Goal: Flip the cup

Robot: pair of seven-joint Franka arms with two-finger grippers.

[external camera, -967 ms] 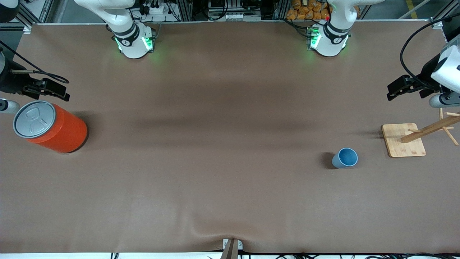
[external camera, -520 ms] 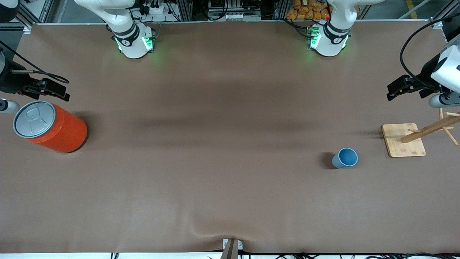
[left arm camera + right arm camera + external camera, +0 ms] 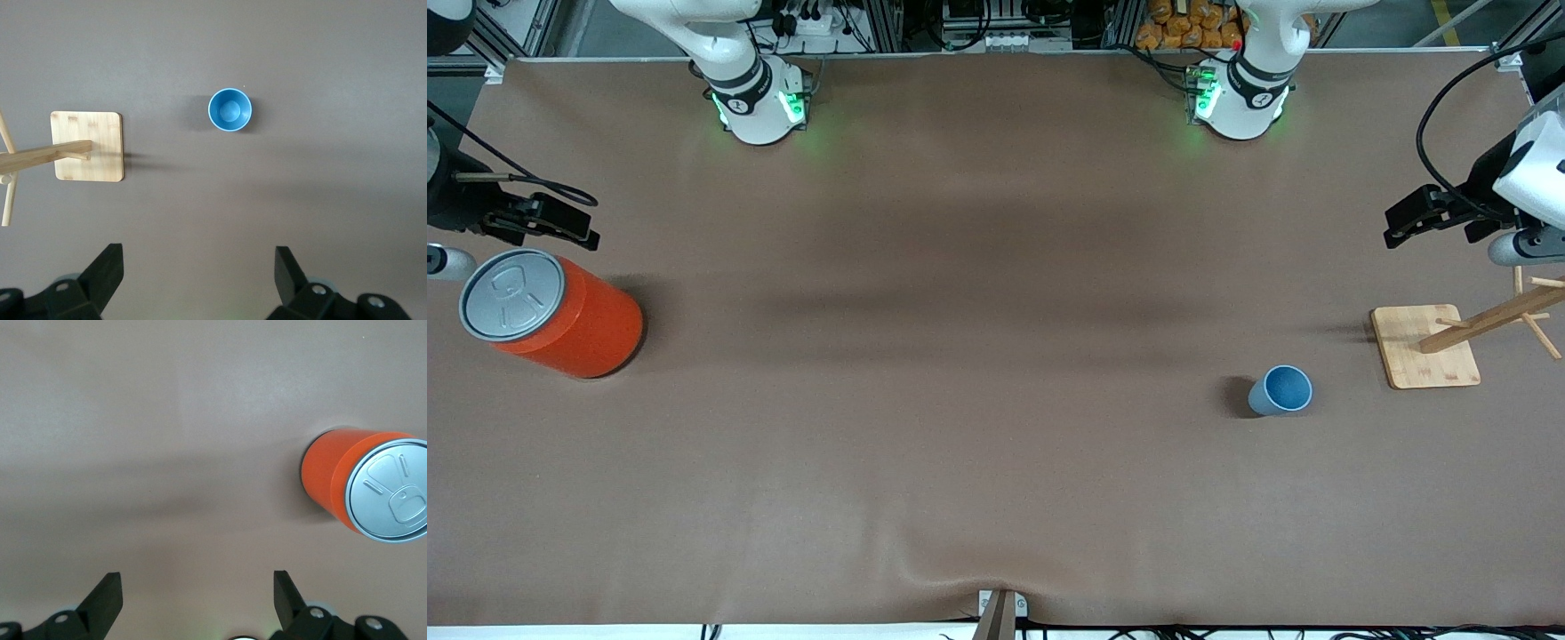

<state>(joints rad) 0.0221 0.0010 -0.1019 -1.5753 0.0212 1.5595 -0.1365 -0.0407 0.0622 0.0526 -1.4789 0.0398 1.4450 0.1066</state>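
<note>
Table [image 3: 996,462] being occupied by orange can [image 3: 560,316] at right arm's end, wooden rack [image 3: 1427,347] at left arm's end, blue cup [image 3: 1282,389] near rack, a little nearer front camera.

Cup being seen upright, mouth up, apart from everything. Scene fitting either cup already turned upright or cup awaiting turning mouth-down; not being settled by views.

Left hand [image 3: 197,280] being held high over table near rack, fingers spread wide, nothing gripped.

Right hand [image 3: 197,600] waiting beside can, fingers wide apart, nothing gripped.
</note>
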